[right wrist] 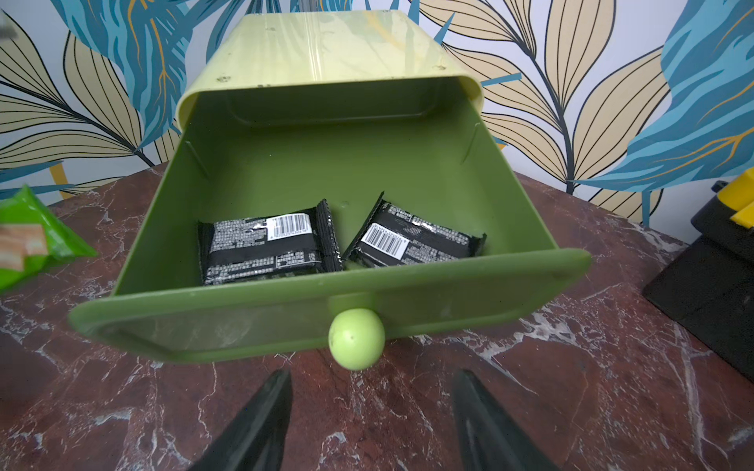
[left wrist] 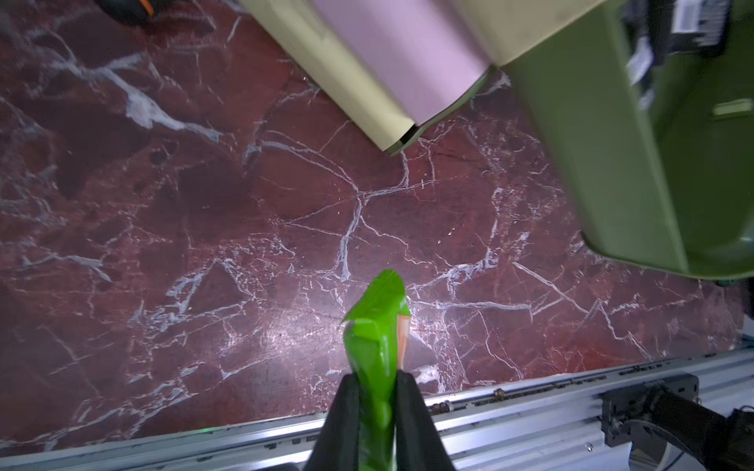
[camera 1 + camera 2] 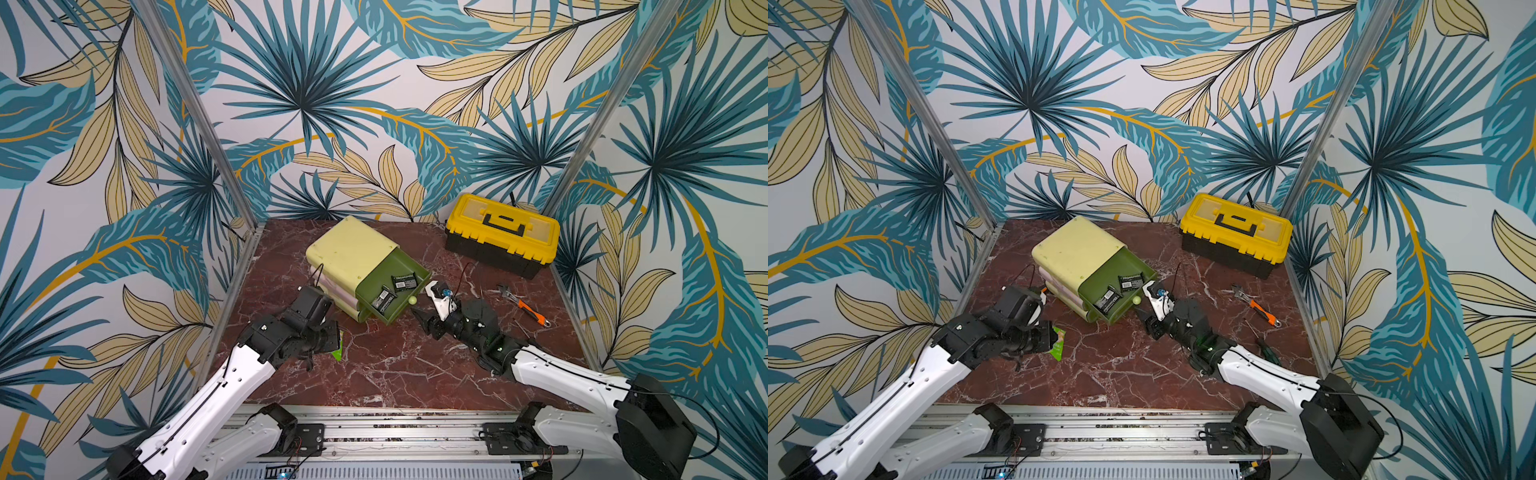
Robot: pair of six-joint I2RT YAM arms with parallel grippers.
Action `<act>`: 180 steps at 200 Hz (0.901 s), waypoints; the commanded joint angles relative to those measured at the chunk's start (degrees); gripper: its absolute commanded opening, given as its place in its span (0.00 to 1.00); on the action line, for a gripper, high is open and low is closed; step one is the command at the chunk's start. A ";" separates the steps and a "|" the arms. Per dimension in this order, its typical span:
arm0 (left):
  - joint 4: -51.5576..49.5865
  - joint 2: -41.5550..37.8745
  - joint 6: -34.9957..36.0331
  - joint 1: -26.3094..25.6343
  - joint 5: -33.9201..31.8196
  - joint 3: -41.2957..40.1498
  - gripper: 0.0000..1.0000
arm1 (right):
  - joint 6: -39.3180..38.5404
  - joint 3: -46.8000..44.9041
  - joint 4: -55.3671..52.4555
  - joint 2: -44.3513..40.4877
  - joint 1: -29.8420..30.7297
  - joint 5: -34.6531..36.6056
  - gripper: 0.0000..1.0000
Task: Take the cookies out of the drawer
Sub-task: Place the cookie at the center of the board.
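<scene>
The dark green drawer stands pulled out of its pale yellow cabinet. Two black cookies packets lie flat inside, label side up. My left gripper is shut on a bright green cookies packet, held over the marble table to the left of the drawer's front. My right gripper is open and holds nothing. It faces the drawer's round light-green knob, just short of it.
A yellow and black toolbox stands at the back right. An orange-handled wrench lies on the table to the right of my right arm. A metal rail runs along the table's front edge, and patterned walls close in the other sides.
</scene>
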 commanded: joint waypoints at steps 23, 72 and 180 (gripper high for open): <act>18.69 -0.34 -4.62 1.42 3.22 -12.33 0.07 | 0.22 -0.79 -1.57 -0.78 0.23 0.21 0.66; 29.90 5.13 -4.77 4.12 5.48 -20.51 0.07 | 0.50 -1.15 -3.05 -2.66 0.26 0.70 0.65; 26.77 7.46 -3.72 5.23 0.77 -22.39 0.35 | -0.14 -1.41 -4.39 -4.59 0.21 1.63 0.65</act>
